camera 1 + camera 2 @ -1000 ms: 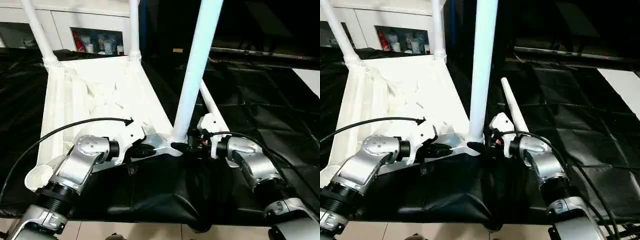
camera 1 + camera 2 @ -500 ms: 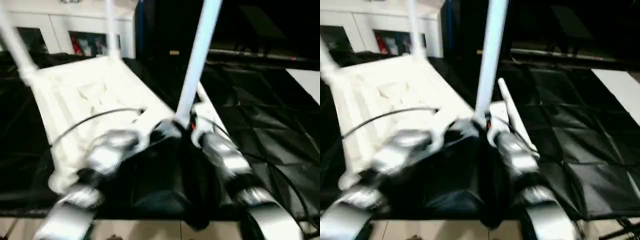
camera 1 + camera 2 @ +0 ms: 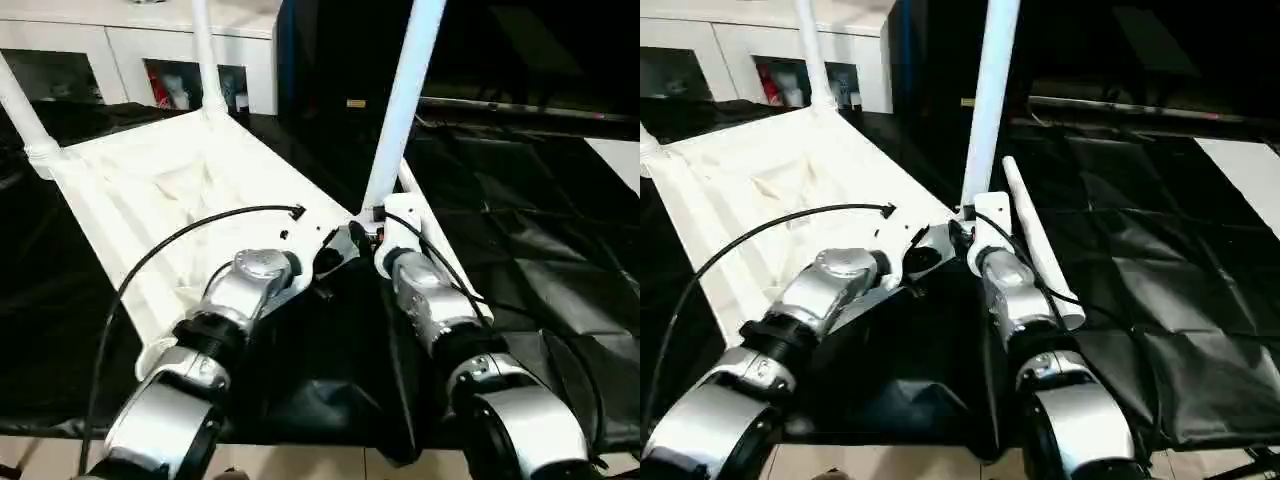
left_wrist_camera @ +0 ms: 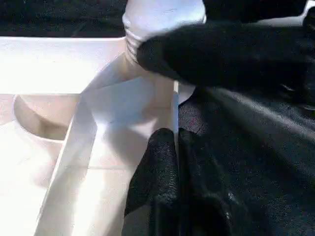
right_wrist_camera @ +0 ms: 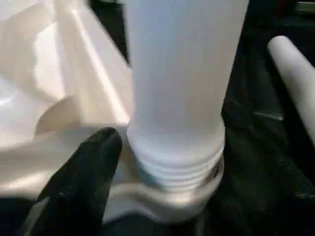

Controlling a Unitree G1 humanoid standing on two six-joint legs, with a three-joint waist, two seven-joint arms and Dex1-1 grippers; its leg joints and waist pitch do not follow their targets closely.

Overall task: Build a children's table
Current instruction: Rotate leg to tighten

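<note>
Nearest, the left hand (image 4: 172,162) is pinched shut on the thin edge of the top (image 3: 150,200) just short of the near corner socket (image 5: 172,196); the right hand (image 5: 162,162) sits at that socket with its jaws spread round the base of the upright leg (image 3: 400,110), one finger (image 5: 83,167) lying on the rim beside the threaded collar, and whether it presses the tube I cannot tell. The top lies ribs-up on the black-covered surface (image 3: 560,230); it looks like thin moulded plastic, light and fairly stiff along the ribs but likely to flex at the bare edge, so a pinch there steadies rather than lifts. The leg is a smooth tapered tube, probably slippery and light; the best hold is low, just above the collar, where a twist carries straight into the thread and the long tube levers least. Beside the right forearm a spare leg (image 3: 1035,235) lies loose on the surface, round and apt to roll; take it near the thick end. Farther off, two more legs (image 3: 205,55) stand in the far sockets; behind them is a cabinet (image 3: 130,60).
</note>
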